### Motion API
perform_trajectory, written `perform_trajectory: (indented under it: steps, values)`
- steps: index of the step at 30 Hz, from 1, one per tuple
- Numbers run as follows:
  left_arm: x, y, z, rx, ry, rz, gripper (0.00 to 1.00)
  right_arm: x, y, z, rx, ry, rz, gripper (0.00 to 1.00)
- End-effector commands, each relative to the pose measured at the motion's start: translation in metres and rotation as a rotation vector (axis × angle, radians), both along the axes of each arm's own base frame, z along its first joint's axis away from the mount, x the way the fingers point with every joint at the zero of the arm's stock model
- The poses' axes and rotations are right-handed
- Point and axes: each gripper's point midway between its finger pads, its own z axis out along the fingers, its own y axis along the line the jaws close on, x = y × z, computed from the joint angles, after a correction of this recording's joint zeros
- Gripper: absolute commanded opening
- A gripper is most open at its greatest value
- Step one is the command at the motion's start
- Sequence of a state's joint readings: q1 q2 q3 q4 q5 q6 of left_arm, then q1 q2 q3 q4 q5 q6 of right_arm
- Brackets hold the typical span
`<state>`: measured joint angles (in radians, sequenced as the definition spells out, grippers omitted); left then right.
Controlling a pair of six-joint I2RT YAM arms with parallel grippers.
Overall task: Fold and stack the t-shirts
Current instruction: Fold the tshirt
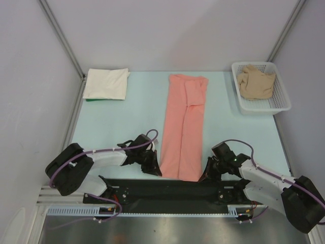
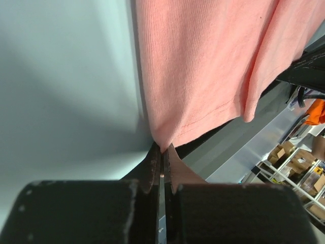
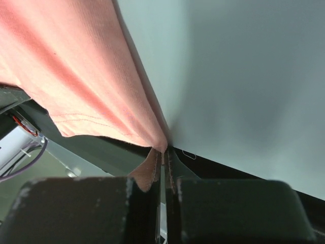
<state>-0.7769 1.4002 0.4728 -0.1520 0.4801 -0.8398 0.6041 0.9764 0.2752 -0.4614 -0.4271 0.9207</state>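
The salmon-pink t-shirt [image 1: 183, 127] lies as a long narrow strip down the middle of the table, sides folded in. My left gripper [image 1: 154, 170] is shut on its near left corner; the left wrist view shows the cloth [image 2: 203, 66] pinched at the fingertips [image 2: 155, 157]. My right gripper [image 1: 204, 176] is shut on its near right corner; the right wrist view shows the hem [image 3: 91, 76] pinched between the fingertips [image 3: 152, 162]. A folded cream-white t-shirt [image 1: 106, 84] lies at the back left. A crumpled tan-beige t-shirt [image 1: 256, 81] sits in the basket.
The white mesh basket [image 1: 282, 101] stands at the back right. A green thing [image 1: 91, 99] peeks from under the cream-white shirt. A black strip [image 1: 167, 190] runs along the near edge between the arm bases. Grey walls close the table's back and sides.
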Motion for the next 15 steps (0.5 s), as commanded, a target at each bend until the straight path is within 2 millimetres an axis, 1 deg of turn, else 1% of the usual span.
perform_trajectory:
  steps: [1,4,6,8,9,10,11,12,13,15]
  values:
    - [-0.013,0.02,-0.021,0.098,0.029,0.01,0.0,-0.004,-0.006,-0.007,-0.04,-0.008,-0.015,0.0]
    - [-0.016,0.02,-0.019,0.084,0.032,0.015,0.0,-0.006,-0.003,-0.003,-0.034,-0.016,-0.011,0.0]
    - [-0.016,0.019,-0.015,0.074,0.032,0.015,0.0,-0.002,0.0,0.002,-0.025,-0.036,-0.017,0.0]
    - [-0.01,0.014,-0.008,0.064,0.011,0.016,0.0,0.003,0.0,0.007,-0.026,-0.053,-0.025,0.0]
    - [-0.009,0.014,-0.005,0.064,0.004,0.014,0.0,0.008,0.002,0.013,-0.023,-0.066,-0.027,0.0]
    - [-0.001,0.007,0.004,0.049,-0.015,0.013,0.0,0.012,0.002,0.017,-0.021,-0.078,-0.028,0.0]
    - [0.0,0.008,0.006,0.064,-0.017,0.012,0.0,0.014,0.001,0.02,-0.028,-0.079,-0.03,0.0]
    - [0.01,0.0,0.018,0.048,-0.055,0.006,0.0,0.023,0.005,0.031,-0.019,-0.105,-0.03,0.0]
    - [0.015,-0.003,0.023,0.048,-0.071,0.004,0.0,0.031,0.002,0.035,-0.025,-0.125,-0.039,0.0]
    - [0.025,-0.003,0.033,0.076,-0.1,-0.003,0.0,0.039,0.002,0.043,-0.025,-0.126,-0.035,0.0]
